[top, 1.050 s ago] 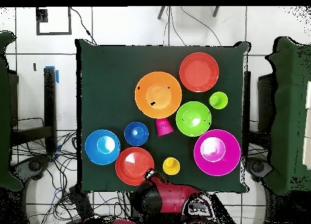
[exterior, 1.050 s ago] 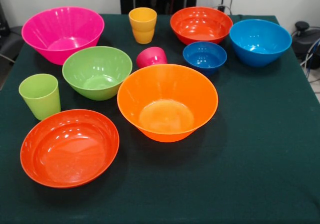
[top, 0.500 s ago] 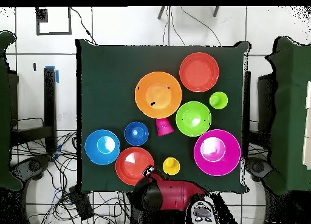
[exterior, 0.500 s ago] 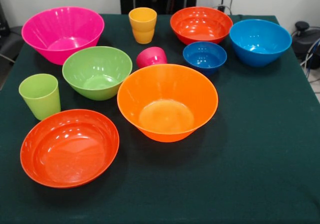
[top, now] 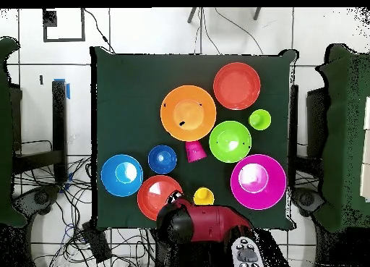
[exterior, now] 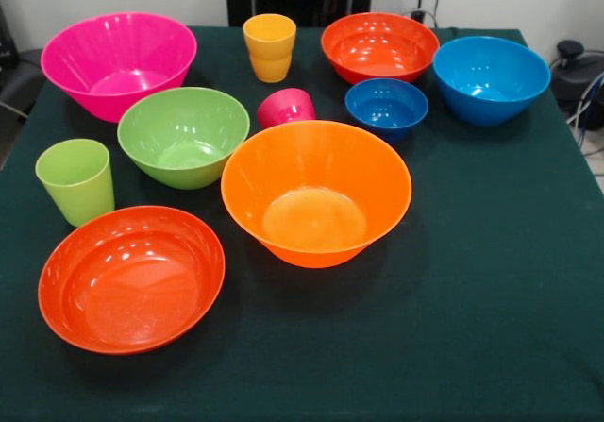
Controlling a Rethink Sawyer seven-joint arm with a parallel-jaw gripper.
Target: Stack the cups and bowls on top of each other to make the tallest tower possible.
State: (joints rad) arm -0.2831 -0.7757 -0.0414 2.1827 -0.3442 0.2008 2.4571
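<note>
Nothing is stacked: every bowl and cup sits apart on the green table (exterior: 491,280). The pink cup (exterior: 286,107) lies tipped between the green bowl (exterior: 183,136), orange bowl (exterior: 316,192) and dark blue bowl (exterior: 386,107). No writing is readable. Overhead, the red arm (top: 199,224) overlaps the yellow cup (top: 204,197) and a red bowl (top: 155,195); the gripper's state cannot be told.

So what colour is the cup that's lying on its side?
Pink cup, clearest in the front view.
</note>
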